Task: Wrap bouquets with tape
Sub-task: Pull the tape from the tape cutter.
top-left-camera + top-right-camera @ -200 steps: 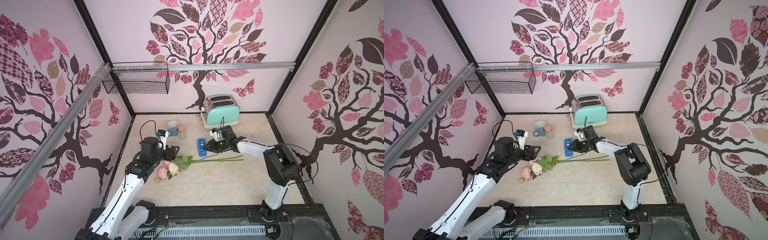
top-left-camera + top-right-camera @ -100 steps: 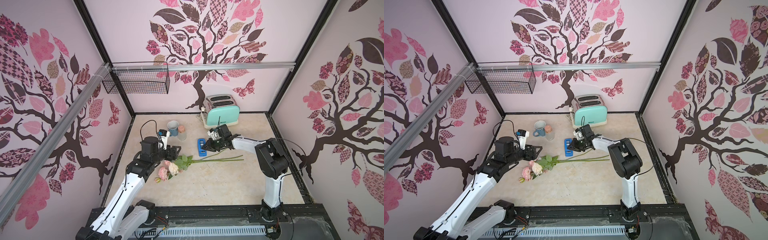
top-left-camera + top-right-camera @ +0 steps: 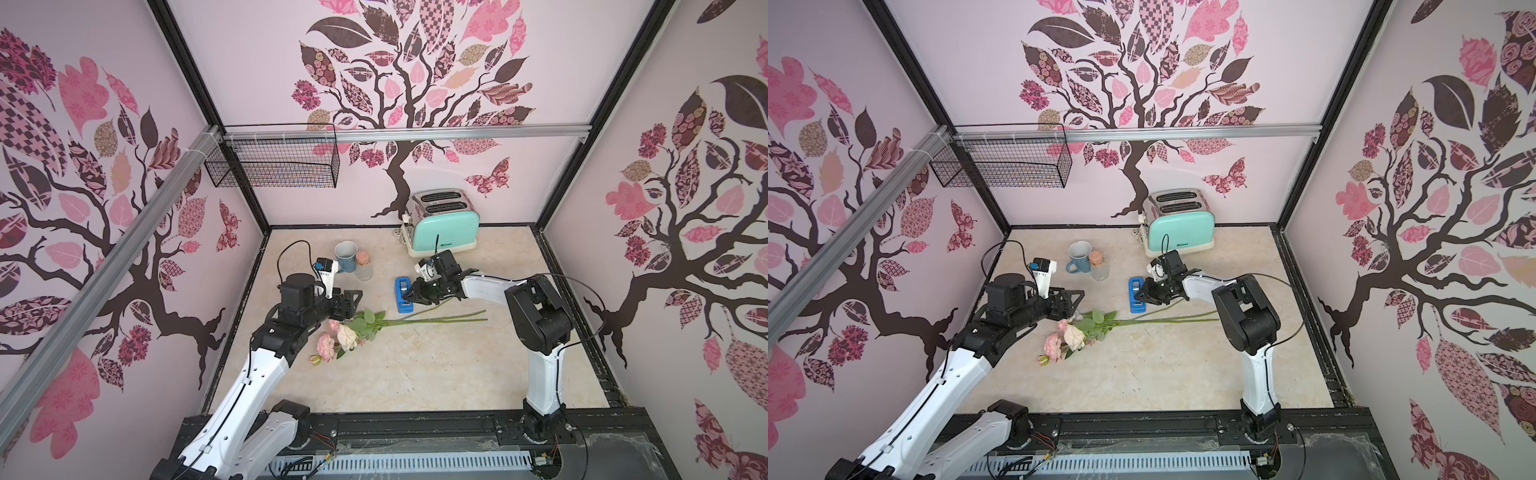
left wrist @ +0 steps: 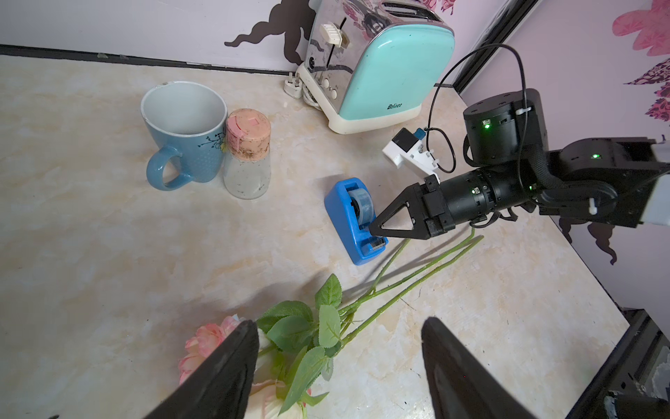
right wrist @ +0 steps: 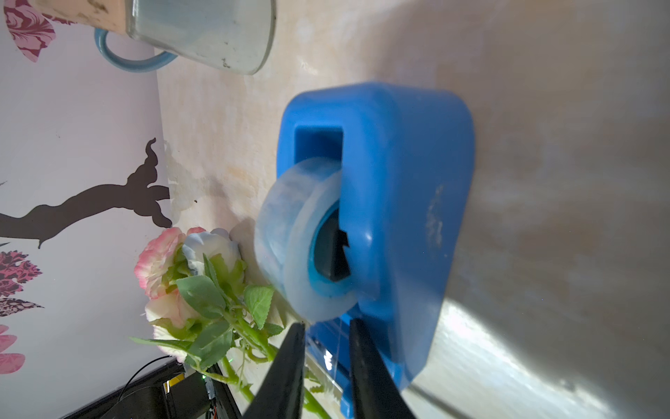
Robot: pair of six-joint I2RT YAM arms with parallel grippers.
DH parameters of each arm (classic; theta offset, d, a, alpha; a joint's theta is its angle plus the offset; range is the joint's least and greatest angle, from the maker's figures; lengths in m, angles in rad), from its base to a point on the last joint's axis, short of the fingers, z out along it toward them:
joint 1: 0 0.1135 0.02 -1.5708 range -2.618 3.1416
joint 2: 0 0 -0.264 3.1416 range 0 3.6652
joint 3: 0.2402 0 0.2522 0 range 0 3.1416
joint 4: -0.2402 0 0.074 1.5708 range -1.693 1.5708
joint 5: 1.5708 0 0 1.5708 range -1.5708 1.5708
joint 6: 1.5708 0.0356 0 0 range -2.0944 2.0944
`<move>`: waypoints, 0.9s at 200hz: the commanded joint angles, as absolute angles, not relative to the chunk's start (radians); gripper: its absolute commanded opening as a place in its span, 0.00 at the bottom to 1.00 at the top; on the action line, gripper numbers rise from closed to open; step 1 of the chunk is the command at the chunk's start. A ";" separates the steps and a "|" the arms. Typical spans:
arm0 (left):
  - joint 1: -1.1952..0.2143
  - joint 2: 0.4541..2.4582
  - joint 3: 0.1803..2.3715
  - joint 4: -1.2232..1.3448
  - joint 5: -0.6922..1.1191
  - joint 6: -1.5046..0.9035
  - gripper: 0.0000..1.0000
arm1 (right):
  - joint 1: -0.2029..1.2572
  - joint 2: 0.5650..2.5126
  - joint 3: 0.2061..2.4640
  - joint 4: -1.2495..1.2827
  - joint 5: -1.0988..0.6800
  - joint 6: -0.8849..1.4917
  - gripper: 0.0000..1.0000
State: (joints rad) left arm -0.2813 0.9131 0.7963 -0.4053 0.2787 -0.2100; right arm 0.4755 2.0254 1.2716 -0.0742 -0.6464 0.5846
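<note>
Mug (image 3: 345, 257), jar (image 3: 364, 267) and toaster (image 3: 444, 227) near the tape (image 3: 401, 296), bouquets (image 3: 365, 327) just beside

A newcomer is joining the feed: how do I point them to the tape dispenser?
From the mint-green toaster at the back wall, come forward toward the camera. The tape dispenser stands just behind the bouquet's green stems, at the tip of the right pincer. It is a bright blue oblong block holding a clear roll, unlike the paler, round blue mug and the pink-capped jar nearby.
</note>
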 commanded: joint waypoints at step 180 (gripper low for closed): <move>-0.284 0.914 0.772 -0.373 0.306 -0.225 0.76 | 0.459 2.088 1.216 0.069 -0.780 0.732 0.17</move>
